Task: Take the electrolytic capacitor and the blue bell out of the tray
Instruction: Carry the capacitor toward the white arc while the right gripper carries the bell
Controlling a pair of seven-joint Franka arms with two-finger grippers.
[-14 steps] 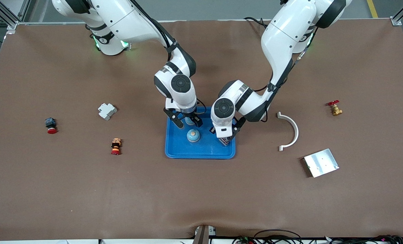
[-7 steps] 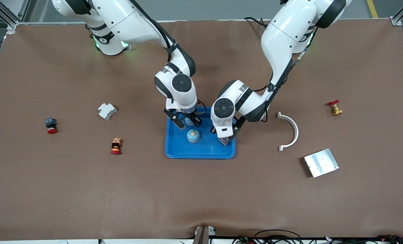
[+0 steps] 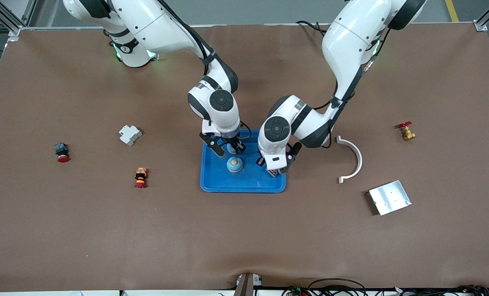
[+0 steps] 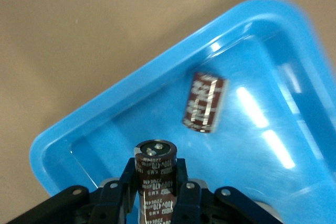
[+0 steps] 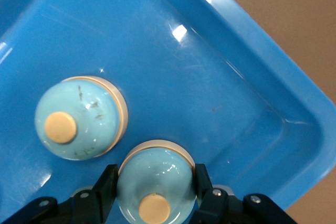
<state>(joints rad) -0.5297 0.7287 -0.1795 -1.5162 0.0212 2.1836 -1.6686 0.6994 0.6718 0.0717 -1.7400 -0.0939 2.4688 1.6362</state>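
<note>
My left gripper (image 3: 275,167) is shut on a brown capacitor (image 4: 155,187) and holds it level over the blue tray (image 3: 215,181), at the corner toward the left arm's end. A second capacitor (image 4: 205,102) lies flat in the tray (image 4: 79,135). My right gripper (image 3: 228,149) is shut on a light blue bell (image 5: 156,174) with a tan button, low over the tray (image 5: 252,77). A second bell (image 3: 234,164) stands in the tray beside it, also in the right wrist view (image 5: 79,116).
A white curved piece (image 3: 349,144), a metal plate (image 3: 389,197) and a red-handled brass valve (image 3: 405,131) lie toward the left arm's end. A white block (image 3: 129,134), a red button (image 3: 61,152) and an orange-red stack (image 3: 140,177) lie toward the right arm's end.
My left arm has risen slightly with the capacitor in its gripper. My right gripper has barely moved.
</note>
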